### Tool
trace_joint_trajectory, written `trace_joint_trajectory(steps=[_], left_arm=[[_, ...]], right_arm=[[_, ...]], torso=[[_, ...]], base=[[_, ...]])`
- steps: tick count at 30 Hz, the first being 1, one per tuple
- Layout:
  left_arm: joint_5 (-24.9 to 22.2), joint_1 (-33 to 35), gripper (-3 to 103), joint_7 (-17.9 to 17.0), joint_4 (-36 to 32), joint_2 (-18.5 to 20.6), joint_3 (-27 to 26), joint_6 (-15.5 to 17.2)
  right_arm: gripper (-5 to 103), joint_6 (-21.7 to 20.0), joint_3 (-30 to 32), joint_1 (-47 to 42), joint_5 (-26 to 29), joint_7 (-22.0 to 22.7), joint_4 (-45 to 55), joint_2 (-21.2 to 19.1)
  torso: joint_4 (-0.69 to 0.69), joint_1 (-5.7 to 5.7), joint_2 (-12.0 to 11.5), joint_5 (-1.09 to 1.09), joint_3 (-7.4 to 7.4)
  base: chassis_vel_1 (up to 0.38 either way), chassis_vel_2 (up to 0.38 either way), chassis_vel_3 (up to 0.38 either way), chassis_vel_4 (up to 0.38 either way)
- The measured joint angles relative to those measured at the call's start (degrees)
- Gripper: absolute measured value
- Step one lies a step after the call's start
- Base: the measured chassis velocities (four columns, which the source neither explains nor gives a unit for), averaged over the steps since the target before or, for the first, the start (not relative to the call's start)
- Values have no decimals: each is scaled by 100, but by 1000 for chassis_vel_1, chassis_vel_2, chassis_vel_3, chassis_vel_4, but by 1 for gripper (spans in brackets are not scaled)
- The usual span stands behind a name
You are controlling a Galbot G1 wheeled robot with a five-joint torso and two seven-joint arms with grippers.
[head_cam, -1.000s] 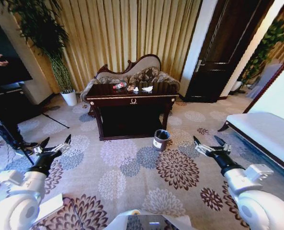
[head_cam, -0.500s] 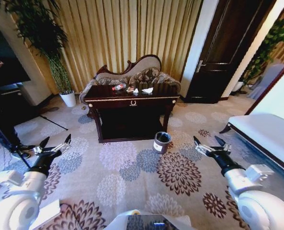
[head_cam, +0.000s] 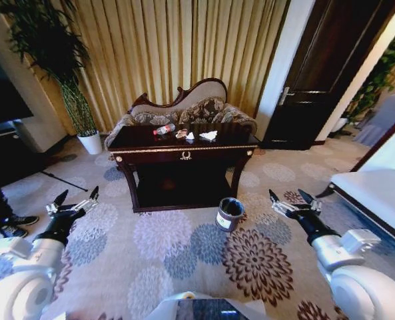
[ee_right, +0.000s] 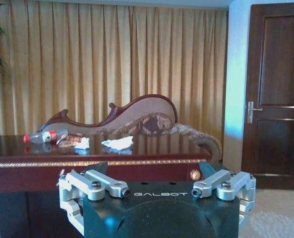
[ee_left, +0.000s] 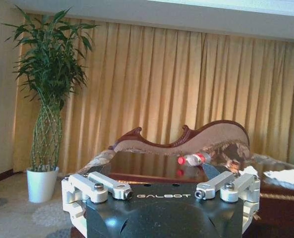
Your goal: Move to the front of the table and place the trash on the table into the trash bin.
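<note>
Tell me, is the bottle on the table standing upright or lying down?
Lying down. The bottle rests on its side on the table, red cap pointing away from the paper.

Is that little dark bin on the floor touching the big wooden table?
Apart. In the head view, the trash bin stands on patterned carpet in front of the table.

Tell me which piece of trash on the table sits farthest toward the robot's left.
The clear plastic bottle with the red label, lying on its side on the table; the brownish wrapper and white paper lie to its right.
</note>
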Motion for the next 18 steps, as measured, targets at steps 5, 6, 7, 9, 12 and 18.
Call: trace_joint_trajectory(steps=[5,6,7,9,12,18], left_arm=[[29,65,100,-1,-41,-22,-9,-83],[41,74,100,-1,-51,-30,-9,-94],[41,74,100,-1,-51,-30,-9,-94],[52,97,100,-1,-78,-49,-9,-99],[56,108,100,-1,-93,-59,-11,-104],[58,113,100,-1,-98,-72,-26,-110]], right_arm=[[100,14,-4,-2,-1,-2,0,0],[100,19,-5,-2,-1,-3,0,0],[100,19,-5,-2,-1,-3,0,0],[100,32,-5,-3,-2,-5,1,2],[100,47,-5,-7,-2,-6,-1,6],[100,76,-11,-10,-8,-9,0,13]], torso=[[-1,1,-1,4,2],[0,1,-1,2,1],[0,1,-1,2,1],[4,-1,1,3,0],[-2,-2,0,9,0],[0,-2,1,7,0]], base=[[-329,364,356,-397],[-331,321,372,-312],[-331,321,372,-312],[-362,328,374,-337],[-347,328,336,-365],[-346,348,348,-369]])
